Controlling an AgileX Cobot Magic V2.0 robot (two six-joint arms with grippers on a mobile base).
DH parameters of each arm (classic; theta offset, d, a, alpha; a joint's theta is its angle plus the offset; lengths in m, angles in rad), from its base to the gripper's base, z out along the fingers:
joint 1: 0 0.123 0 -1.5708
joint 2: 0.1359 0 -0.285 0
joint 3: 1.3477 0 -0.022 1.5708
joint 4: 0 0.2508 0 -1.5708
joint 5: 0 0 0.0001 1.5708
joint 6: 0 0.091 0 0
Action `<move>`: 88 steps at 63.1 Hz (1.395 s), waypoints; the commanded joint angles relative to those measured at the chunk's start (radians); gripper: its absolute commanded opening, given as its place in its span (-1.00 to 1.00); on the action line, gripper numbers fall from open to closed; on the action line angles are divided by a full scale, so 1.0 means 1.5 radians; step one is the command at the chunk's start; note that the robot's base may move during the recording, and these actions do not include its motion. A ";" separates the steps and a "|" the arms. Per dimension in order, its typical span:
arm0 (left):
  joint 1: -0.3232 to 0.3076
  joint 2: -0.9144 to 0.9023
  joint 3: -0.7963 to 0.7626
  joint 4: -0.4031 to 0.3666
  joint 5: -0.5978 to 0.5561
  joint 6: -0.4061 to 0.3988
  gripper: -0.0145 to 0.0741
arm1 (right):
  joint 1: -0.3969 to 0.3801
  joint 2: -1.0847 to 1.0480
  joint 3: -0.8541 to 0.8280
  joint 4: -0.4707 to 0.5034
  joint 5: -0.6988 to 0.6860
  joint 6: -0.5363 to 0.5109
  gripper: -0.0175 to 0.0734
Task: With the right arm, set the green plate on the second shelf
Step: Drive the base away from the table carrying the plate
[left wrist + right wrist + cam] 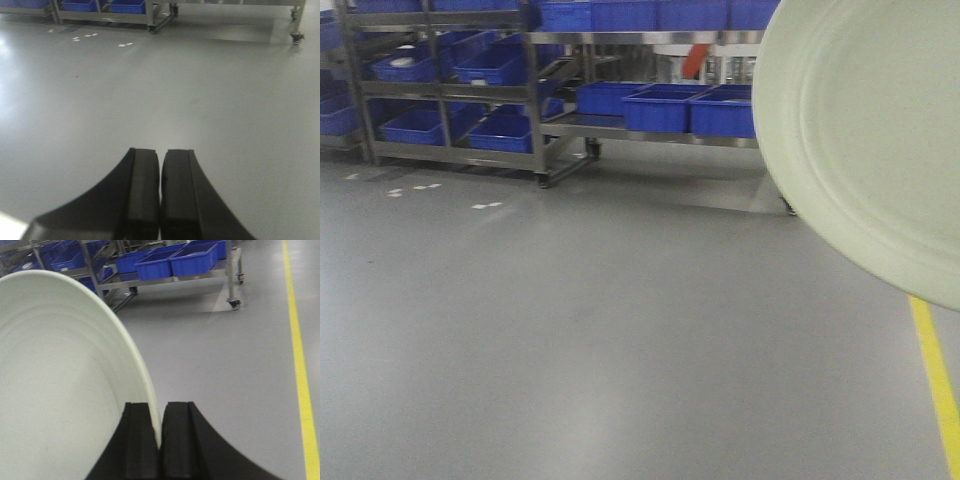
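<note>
On the left side stands a metal rack (450, 90) on wheels, and its shelves carry blue bins (665, 108), some flat and some tilted. In front of it a few small white marks (487, 206) are stuck on the grey floor (600, 330). The left claw (160, 165) hangs over this bare floor; its two black fingers (142, 190) are pressed together and there is nothing between them. More to the right, the green plate (870, 130) is up in the air, standing almost on its edge, and it rests on no shelf. The right claw (160, 420) is clenched on the plate's rim, one finger (135, 440) on each side of the thin edge. At the far right a yellow line (935, 380) runs along the floor
</note>
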 commanded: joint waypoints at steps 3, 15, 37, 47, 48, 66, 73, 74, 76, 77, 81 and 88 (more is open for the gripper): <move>-0.006 -0.015 0.028 0.002 -0.039 -0.002 -0.39 | -0.005 0.001 -0.024 -0.003 -0.073 -0.001 -0.51; -0.006 -0.015 0.028 0.002 -0.039 -0.002 -0.39 | -0.005 0.001 -0.024 -0.003 -0.073 -0.001 -0.51; -0.006 -0.015 0.028 0.002 -0.039 -0.002 -0.39 | -0.005 0.001 -0.024 -0.003 -0.073 -0.001 -0.51; -0.006 -0.015 0.028 0.002 -0.039 -0.002 -0.39 | -0.005 0.001 -0.024 -0.003 -0.073 -0.001 -0.51; -0.006 -0.015 0.028 0.002 -0.039 -0.002 -0.39 | -0.005 0.001 -0.024 -0.003 -0.073 -0.001 -0.51; -0.006 -0.015 0.028 0.002 -0.039 -0.002 -0.39 | -0.005 0.001 -0.024 -0.003 -0.073 -0.001 -0.51; -0.006 -0.015 0.028 0.002 -0.039 -0.002 -0.39 | -0.005 0.001 -0.024 -0.003 -0.073 -0.001 -0.51; -0.006 -0.015 0.028 0.002 -0.039 -0.002 -0.39 | -0.005 0.001 -0.024 -0.003 -0.073 -0.001 -0.51; -0.006 -0.015 0.028 0.002 -0.039 -0.002 -0.39 | -0.005 0.001 -0.024 -0.003 -0.073 -0.001 -0.51; -0.006 -0.015 0.028 0.002 -0.039 -0.002 -0.39 | -0.005 0.001 -0.024 -0.003 -0.073 -0.001 -0.51; -0.006 -0.015 0.028 0.002 -0.039 -0.002 -0.39 | -0.005 0.001 -0.024 -0.003 -0.073 -0.001 -0.51; -0.006 -0.015 0.028 0.002 -0.039 -0.002 -0.39 | -0.005 0.001 -0.024 -0.003 -0.073 -0.001 -0.51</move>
